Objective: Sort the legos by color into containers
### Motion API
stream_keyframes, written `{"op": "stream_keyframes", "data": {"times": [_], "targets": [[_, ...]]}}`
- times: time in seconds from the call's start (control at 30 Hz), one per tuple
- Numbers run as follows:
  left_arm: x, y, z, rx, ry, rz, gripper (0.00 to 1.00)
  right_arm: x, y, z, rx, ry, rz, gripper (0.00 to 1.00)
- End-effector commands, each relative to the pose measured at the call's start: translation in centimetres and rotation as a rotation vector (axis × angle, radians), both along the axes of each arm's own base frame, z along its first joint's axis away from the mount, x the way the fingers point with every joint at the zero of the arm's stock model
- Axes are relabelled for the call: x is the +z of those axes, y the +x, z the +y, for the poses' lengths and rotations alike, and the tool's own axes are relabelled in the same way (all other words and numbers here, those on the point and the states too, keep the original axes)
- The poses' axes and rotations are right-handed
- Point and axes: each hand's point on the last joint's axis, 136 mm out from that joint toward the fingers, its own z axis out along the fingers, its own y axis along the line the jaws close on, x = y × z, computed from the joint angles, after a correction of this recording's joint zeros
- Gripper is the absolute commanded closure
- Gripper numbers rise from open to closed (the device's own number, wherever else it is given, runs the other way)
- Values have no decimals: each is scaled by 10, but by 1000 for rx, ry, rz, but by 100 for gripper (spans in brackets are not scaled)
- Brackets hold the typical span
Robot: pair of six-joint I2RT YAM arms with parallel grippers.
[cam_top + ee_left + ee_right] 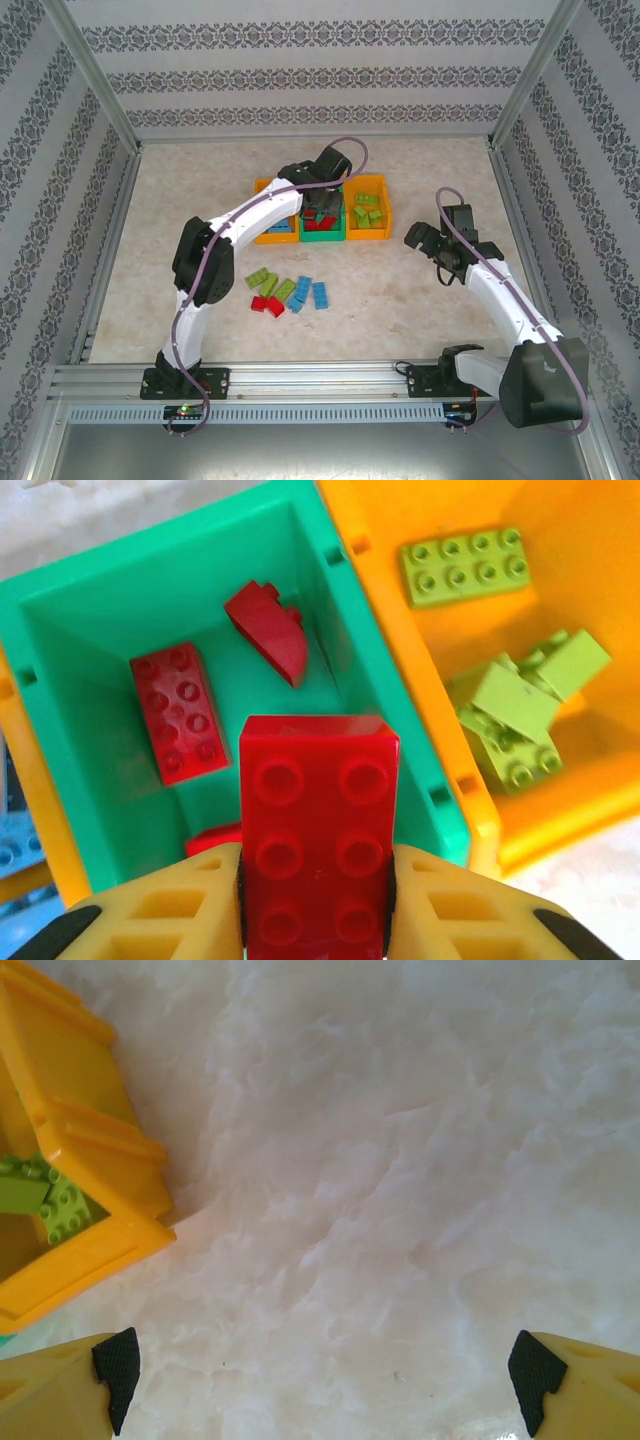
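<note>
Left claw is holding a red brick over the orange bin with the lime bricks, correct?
No. The left claw holds the red brick over the green bin, where other red bricks lie; the orange bin with the lime bricks sits beside it. The left wrist view shows this.

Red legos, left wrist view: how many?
4. A held lego in the left gripper over the green bin; three inside: a flat brick left, a sloped piece at back, a sliver beside the held one. Others may be hidden.
</note>
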Motion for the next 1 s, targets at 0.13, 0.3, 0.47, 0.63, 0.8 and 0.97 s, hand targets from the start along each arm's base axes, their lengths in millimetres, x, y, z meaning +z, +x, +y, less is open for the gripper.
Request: {"op": "stream_keyframes", "data": {"times": [0.13,0.3,0.47,0.63,0.8,0.97], "targets": [[0,35,20,71,12,-10,57,-3,-14,53,194,-30,-23,6],[11,39,19,77,-11,-31,42,-10,-27,121,378,-83,-3,8],[40,35,27,101,-27,-82,22,-16,-44,183,554,-140,20,8],[84,27,44,143,-70,-189,1,-30,-59,220,647,-141,54,8],[106,23,78,213,-87,-248,1,-43,-75,247,728,-145,100,10],[89,20,119,292,-81,-190,1,-55,-81,263,760,-151,148,13]]}}
